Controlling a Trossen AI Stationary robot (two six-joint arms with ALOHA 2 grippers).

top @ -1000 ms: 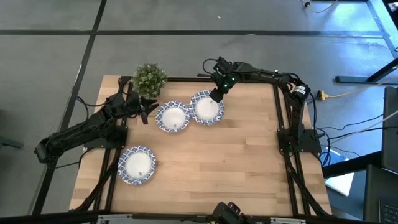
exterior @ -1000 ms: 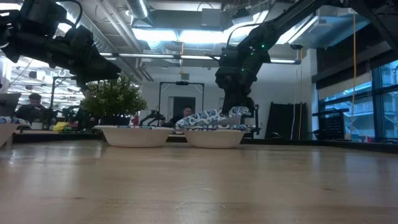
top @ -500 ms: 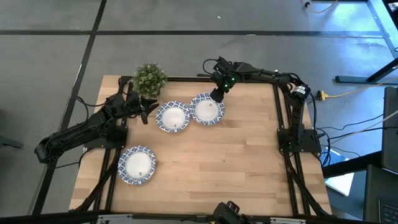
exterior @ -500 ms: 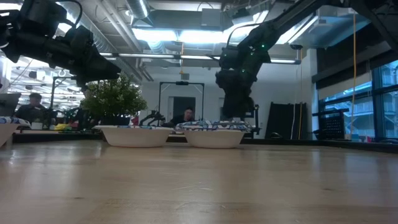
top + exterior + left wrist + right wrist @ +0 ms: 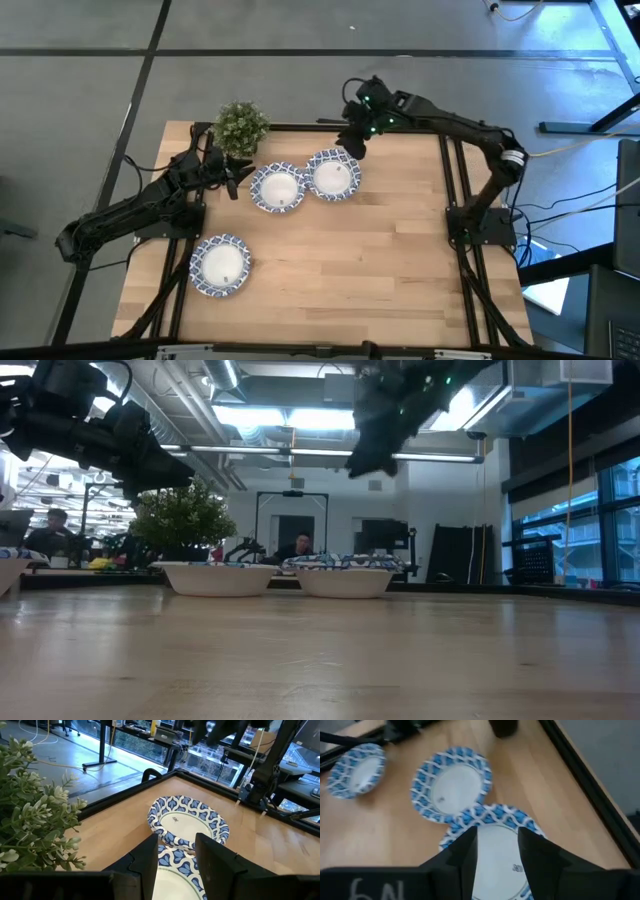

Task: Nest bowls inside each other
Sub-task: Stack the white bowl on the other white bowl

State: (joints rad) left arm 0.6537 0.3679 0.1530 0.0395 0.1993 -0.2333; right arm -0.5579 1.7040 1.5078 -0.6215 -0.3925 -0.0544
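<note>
From above, a wooden table (image 5: 380, 260) held three visible bowls or bowl stacks. One bowl (image 5: 221, 265) sat alone near the front left. Two more sat side by side toward the back: a middle bowl (image 5: 277, 188) and a right-hand bowl (image 5: 334, 174), their patterned rims touching or slightly overlapping. A small potted plant (image 5: 240, 127) stood at the back left corner. The left gripper (image 5: 233, 176) hung just beside the middle bowl's left rim. The right gripper (image 5: 355, 146) was above the table's back edge, just behind the right-hand bowl, holding nothing.

From table height, the two back bowls showed side by side, the right-hand one (image 5: 343, 576) with a blue-patterned rim seated on top, as of a bowl nested inside. The right gripper (image 5: 368, 458) hung well above it, clear of the rim. The plant (image 5: 183, 520) rose behind the middle bowl (image 5: 218, 577). People sat in the room beyond.

From the left wrist, the left gripper's fingers (image 5: 149, 860) stood apart with nothing between them, over the middle bowl's (image 5: 175, 875) rim, the right-hand bowl (image 5: 189, 820) beyond.

From the right wrist, the fingers (image 5: 468, 851) were parted and empty above the right-hand bowl (image 5: 495, 847), with the middle bowl (image 5: 452, 783) and lone bowl (image 5: 356, 770) farther off.
</note>
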